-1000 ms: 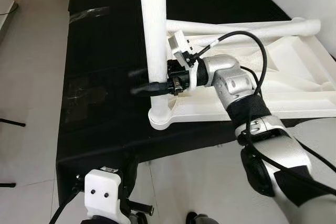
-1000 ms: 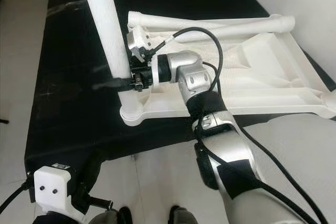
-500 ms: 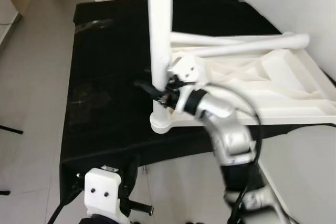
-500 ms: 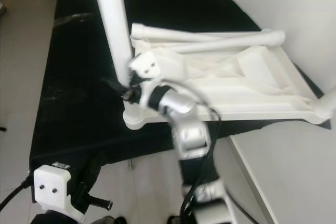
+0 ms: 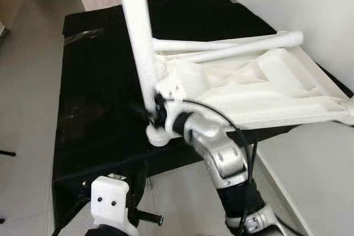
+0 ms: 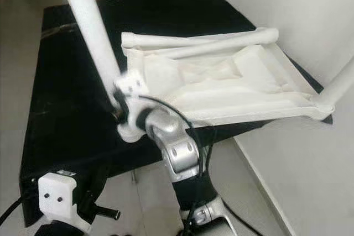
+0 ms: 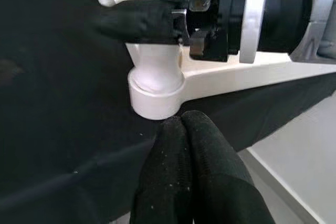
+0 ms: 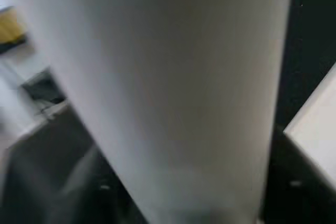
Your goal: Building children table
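The white children's table (image 5: 249, 87) lies upside down on a black-covered surface (image 5: 94, 81). One white leg (image 5: 138, 37) stands in the near-left corner socket (image 5: 157, 135), leaning toward the far left. My right gripper (image 5: 156, 115) is shut on this leg just above the socket; its black fingers (image 7: 142, 22) wrap the leg in the left wrist view, and the leg (image 8: 173, 87) looms close in the right wrist view. My left gripper (image 7: 181, 121) hangs low at the front edge, just below the socket (image 7: 156, 95), fingers pressed together on nothing.
Two more white legs (image 5: 221, 42) lie along the table's far rim. Another leg (image 6: 337, 87) stands at the table's right corner, beside a white wall. Pale floor lies to the left and in front of the black surface.
My right arm has swung from the right of the leg round to its near side, still gripping it. The leg now leans more to the left. The head view has shifted.
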### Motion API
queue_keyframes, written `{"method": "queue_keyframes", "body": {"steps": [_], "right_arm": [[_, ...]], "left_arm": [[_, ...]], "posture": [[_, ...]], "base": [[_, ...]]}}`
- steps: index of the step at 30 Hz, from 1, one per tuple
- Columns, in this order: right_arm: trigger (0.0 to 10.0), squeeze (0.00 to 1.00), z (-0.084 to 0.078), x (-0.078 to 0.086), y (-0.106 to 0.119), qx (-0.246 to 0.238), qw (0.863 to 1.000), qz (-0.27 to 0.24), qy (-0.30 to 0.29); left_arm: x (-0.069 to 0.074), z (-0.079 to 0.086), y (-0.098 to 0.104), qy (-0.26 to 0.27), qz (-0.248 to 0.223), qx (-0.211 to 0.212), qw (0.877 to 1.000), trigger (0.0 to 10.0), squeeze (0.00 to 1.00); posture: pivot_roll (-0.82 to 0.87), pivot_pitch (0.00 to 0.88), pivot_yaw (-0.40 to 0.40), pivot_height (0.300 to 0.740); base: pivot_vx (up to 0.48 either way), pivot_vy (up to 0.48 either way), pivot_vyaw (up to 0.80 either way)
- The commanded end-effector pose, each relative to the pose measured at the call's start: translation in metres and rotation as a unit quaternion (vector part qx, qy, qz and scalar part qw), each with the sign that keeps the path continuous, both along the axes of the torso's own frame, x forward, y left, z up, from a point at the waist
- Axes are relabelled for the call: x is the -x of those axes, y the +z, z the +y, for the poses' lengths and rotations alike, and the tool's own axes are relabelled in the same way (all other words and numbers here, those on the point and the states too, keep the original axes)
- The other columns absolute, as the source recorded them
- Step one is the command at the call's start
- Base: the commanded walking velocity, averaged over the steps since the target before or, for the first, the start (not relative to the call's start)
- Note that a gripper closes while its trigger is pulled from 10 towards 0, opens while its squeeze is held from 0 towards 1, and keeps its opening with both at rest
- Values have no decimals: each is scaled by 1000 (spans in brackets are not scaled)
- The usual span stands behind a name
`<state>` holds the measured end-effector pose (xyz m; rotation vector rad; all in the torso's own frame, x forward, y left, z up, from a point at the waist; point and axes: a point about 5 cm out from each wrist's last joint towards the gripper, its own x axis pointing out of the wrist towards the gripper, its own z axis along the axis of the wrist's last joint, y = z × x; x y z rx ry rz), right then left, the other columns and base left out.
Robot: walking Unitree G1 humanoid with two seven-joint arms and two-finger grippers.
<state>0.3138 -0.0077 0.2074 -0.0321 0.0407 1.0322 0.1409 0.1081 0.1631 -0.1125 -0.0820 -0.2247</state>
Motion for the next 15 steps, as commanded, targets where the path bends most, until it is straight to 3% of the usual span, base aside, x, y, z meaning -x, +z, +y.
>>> {"method": "queue_keyframes", "body": {"steps": [1, 4, 5, 8, 15], "right_arm": [[10000, 1000, 21, 14, 30, -41, 987, -51, 150], [10000, 918, 14, 10, 33, -37, 977, -55, 200], [10000, 0, 7, 7, 31, -15, 967, -69, 243], [10000, 0, -4, 1, 20, 53, 940, -80, 329], [10000, 0, -7, -20, 41, 66, 930, -80, 353]], "left_arm": [[1, 0, -4, 3, 12, -1, 1000, 10000, 0], [0, 0, -4, 1, 12, 0, 1000, 10000, 0], [1, 0, -4, 0, 12, 1, 1000, 10000, 0], [4, -1, -3, -2, 14, 0, 1000, 10000, 0], [11, -1, 0, 0, 19, -4, 1000, 10000, 0]], "posture": [[-8, 242, -7, 740], [-7, 244, 0, 740], [-6, 249, 6, 740], [12, 262, 6, 740], [39, 287, 8, 740]], "base": [[0, 0, 0], [0, 0, 0], [0, 0, 0], [0, 0, 0], [0, 0, 0]]}}
